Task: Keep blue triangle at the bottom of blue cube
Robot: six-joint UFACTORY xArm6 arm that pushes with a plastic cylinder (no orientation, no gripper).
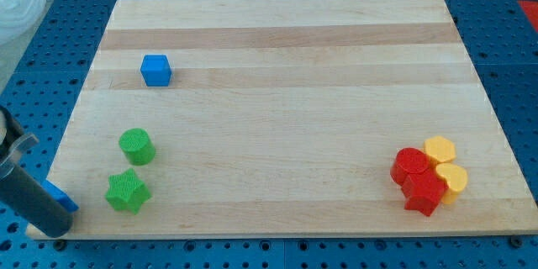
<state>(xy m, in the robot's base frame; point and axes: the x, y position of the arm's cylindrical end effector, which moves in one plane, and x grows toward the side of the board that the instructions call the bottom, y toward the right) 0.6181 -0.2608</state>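
The blue cube (pixel 155 70) sits on the wooden board (pixel 286 109) at the upper left. The blue triangle (pixel 62 196) lies at the board's bottom left corner, far below the cube and to its left, and only a small part of it shows behind the rod. My tip (pixel 53 230) is at the bottom left corner, right against the blue triangle on its lower left side. The rod slants up to the view's left edge.
A green cylinder (pixel 136 145) and a green star (pixel 127 191) stand at the lower left, right of the triangle. At the lower right a red cylinder (pixel 410 165), a red star (pixel 423 192), a yellow hexagon (pixel 439 149) and another yellow block (pixel 454 179) cluster together.
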